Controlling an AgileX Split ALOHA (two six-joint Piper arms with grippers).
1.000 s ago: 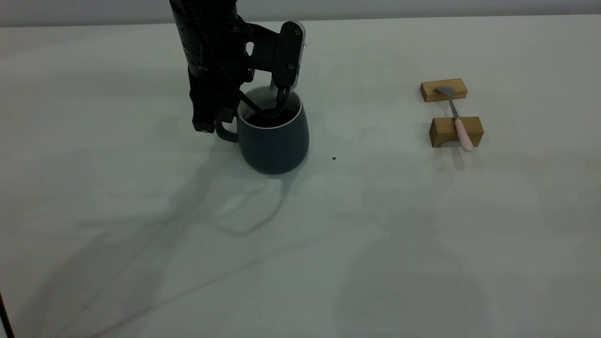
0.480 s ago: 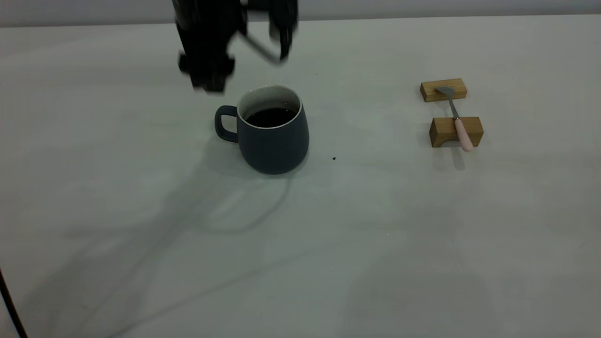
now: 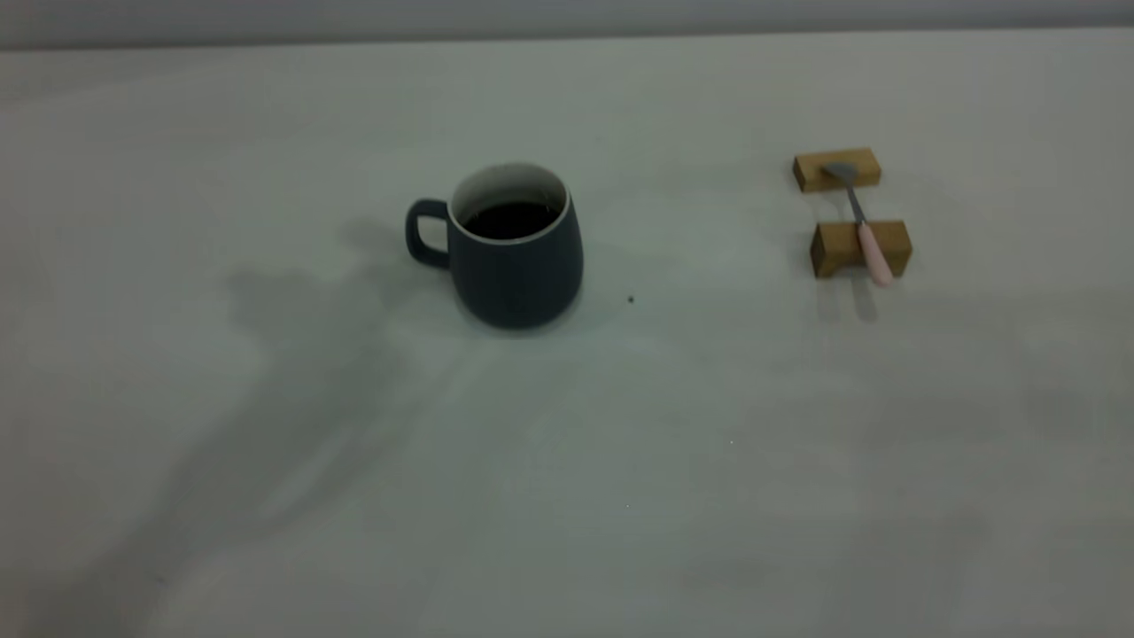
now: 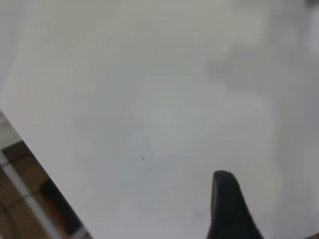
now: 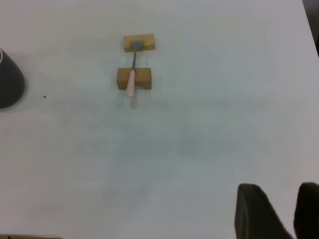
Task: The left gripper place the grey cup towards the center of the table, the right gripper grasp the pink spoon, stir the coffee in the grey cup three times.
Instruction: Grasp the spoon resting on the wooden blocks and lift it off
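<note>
Pink spoon [image 5: 131, 74] lay bridged across two wooden blocks [image 5: 134, 78], well ahead of right gripper [image 5: 279, 211], fingers slightly apart. Judged light, slim, slippery; grip pink handle. Left gripper [image 4: 227, 209]: cannot tell.

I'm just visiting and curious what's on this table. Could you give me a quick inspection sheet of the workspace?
Surface: the table, off-white, a few tiny dark specks.
Job's things: the grey cup upright, holding the coffee; the pink spoon lying across two wooden blocks.
Clutter: nothing seen.
Grippers: the left gripper, only one finger shows, over bare table; the right gripper open, far from the spoon.
Cables: nothing seen.
Surroundings: floor past the table edge in the left wrist view.
</note>
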